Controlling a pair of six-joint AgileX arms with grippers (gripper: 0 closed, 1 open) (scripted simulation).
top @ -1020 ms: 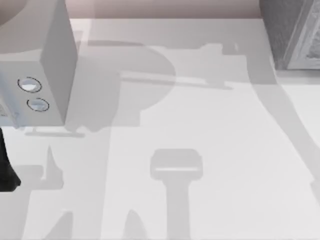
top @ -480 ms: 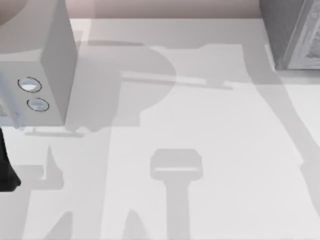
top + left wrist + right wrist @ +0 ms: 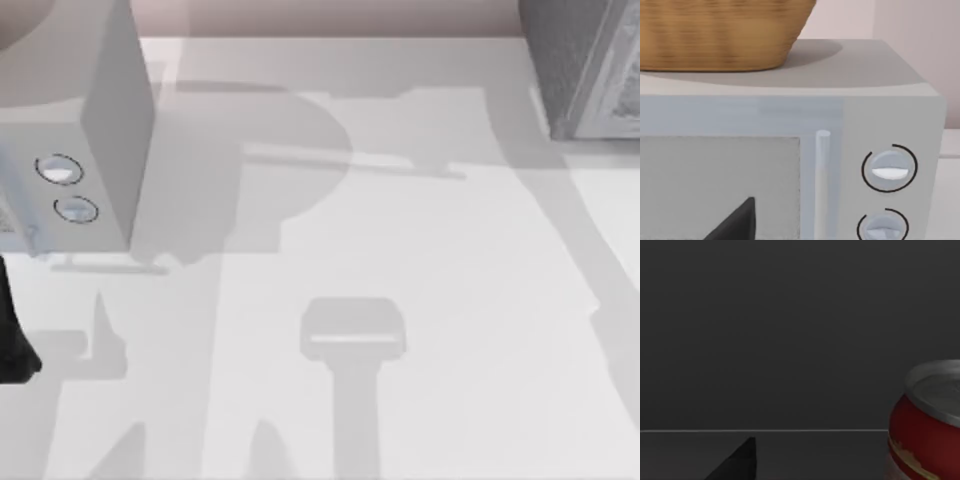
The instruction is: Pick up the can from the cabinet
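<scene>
The can [image 3: 927,425], a red cylinder with a silver rimmed top and a pale band low on its side, is standing upright against a dark interior. The cabinet [image 3: 585,65], dark-grey speckled with a white-framed front panel, is sitting at the table's far right corner.

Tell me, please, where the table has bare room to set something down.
The widest bare stretch of table lies between the light-grey box with two dials at the left and the cabinet at the far right. The corners holding those boxes are crowded.

Red can [image 3: 927,432], silver lid, maybe gold band; tan woven basket [image 3: 720,32].
</scene>
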